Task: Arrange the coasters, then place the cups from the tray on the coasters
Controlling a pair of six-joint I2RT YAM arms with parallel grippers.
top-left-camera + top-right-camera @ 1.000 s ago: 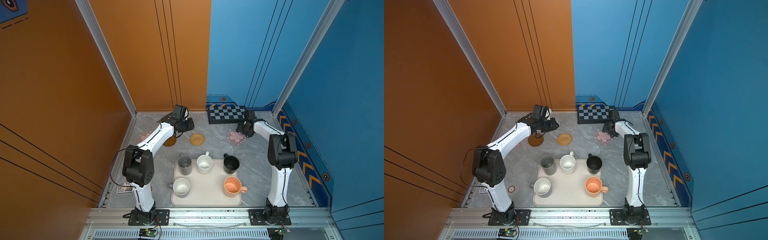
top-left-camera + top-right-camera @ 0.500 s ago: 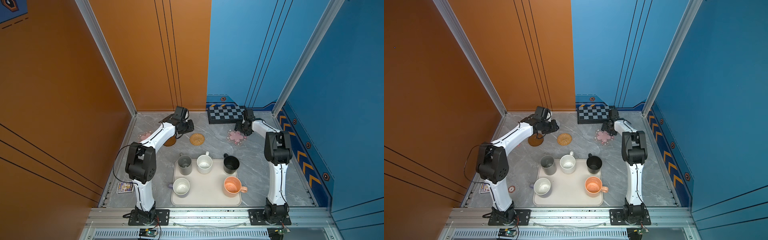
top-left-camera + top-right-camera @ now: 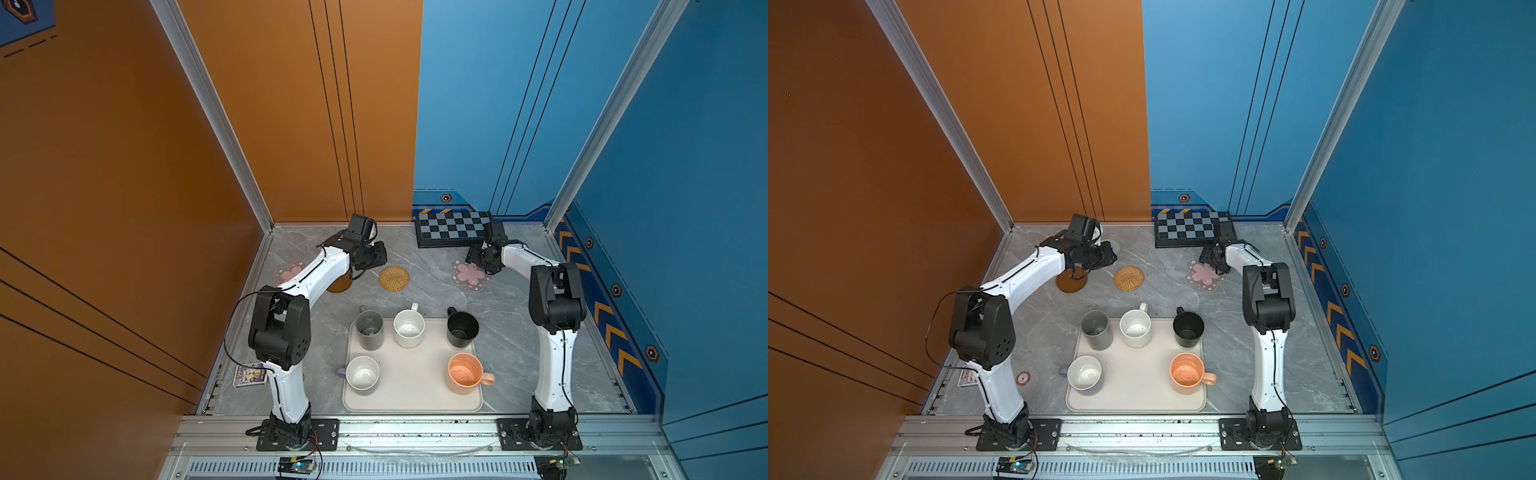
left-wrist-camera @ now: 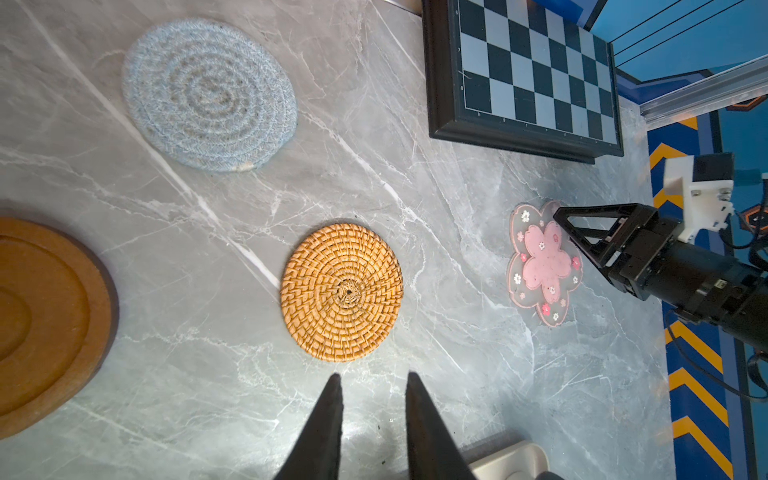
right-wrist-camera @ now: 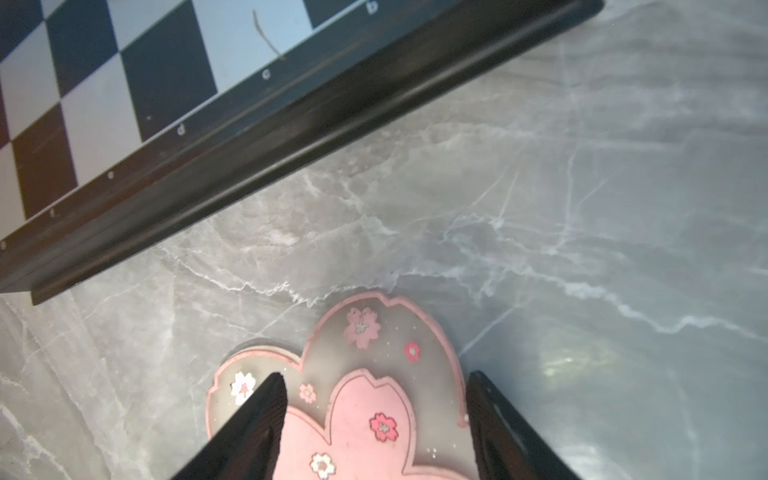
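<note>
Nearest the arm bases, the tray [image 3: 415,399] holds all five mugs: lavender cup [image 3: 362,373] and peach cup [image 3: 464,373] in front, then grey cup [image 3: 369,330], speckled white cup [image 3: 409,328] and black cup [image 3: 462,330]. None is on a mat yet, so I'd say this is the coaster-arranging step.

Past the tray lie the brown disc coaster [image 3: 1071,281], the rattan coaster [image 3: 394,277] and two flower mats, the left pink coaster [image 3: 289,272] and the right pink coaster [image 3: 470,275].

The left gripper [image 4: 372,376] hovers just short of the rattan coaster, its fingers nearly together and empty. The right gripper [image 5: 374,376] is spread wide, straddling the right pink coaster. I can't tell if it's touching.

Further back are the knitted coaster [image 4: 210,93] and the chequered board [image 3: 453,227].

Next up, probably: slide or pinch that thin flower into line, which is fiddly because it lies so flat.
</note>
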